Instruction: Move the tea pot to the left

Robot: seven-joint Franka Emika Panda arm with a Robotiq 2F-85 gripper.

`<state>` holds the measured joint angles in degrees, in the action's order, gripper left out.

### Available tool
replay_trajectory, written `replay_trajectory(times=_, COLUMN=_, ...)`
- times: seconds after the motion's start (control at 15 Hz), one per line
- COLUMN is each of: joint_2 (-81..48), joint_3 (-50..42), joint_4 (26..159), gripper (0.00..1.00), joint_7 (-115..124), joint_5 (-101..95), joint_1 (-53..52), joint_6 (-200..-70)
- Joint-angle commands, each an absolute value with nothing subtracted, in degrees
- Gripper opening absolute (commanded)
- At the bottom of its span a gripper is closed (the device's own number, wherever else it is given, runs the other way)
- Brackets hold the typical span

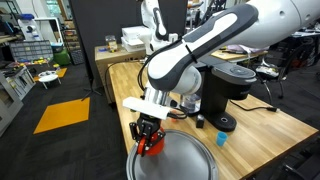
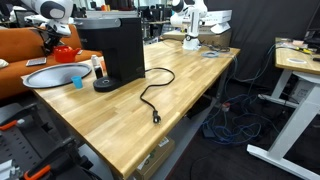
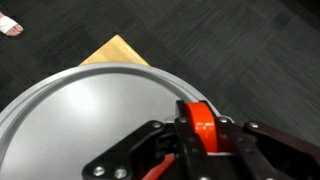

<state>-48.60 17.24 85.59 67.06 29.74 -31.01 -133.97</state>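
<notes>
Arm (image 1: 185,55) reaches forward across the table, elbow high, wrist angled down over the round metal tray (image 1: 190,160). Gripper (image 1: 148,138) clamped tight on the tea pot (image 1: 152,147). Pot sits at the tray's rim; lifted or resting, cannot tell.

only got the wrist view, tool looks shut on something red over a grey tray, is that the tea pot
Observer: Yes. In an exterior view the tool grips the tea pot at the edge of the tray.
Operator: anything close by
Observer: A black coffee machine stands just beyond the tray.
Operator: anything between them
Observer: A small blue cup sits on the table beside the tray.
</notes>
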Motion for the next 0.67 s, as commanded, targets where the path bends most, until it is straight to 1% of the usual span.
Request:
replay_trajectory(times=0.0, joint_2=-48.0, joint_3=19.0, joint_4=87.4, gripper=0.04, joint_7=68.3, joint_5=31.9, joint_1=-29.9, joint_6=-137.5)
replay_trajectory(times=0.4, joint_2=-47.7, joint_3=18.0, joint_4=88.6, gripper=0.04, joint_7=67.8, joint_5=28.5, joint_1=-30.7, joint_6=-136.9)
replay_trajectory(times=0.47, joint_2=-48.9, joint_3=18.2, joint_4=86.9, gripper=0.04, joint_7=68.9, joint_5=28.8, joint_1=-30.7, joint_6=-135.9)
replay_trajectory(times=0.53, joint_2=-49.0, joint_3=18.2, joint_4=87.0, gripper=0.16, joint_7=68.9, joint_5=28.7, joint_1=-30.7, joint_6=-135.9)
replay_trajectory(times=0.6, joint_2=-49.0, joint_3=18.2, joint_4=87.0, gripper=0.16, joint_7=68.9, joint_5=28.7, joint_1=-30.7, joint_6=-135.9)
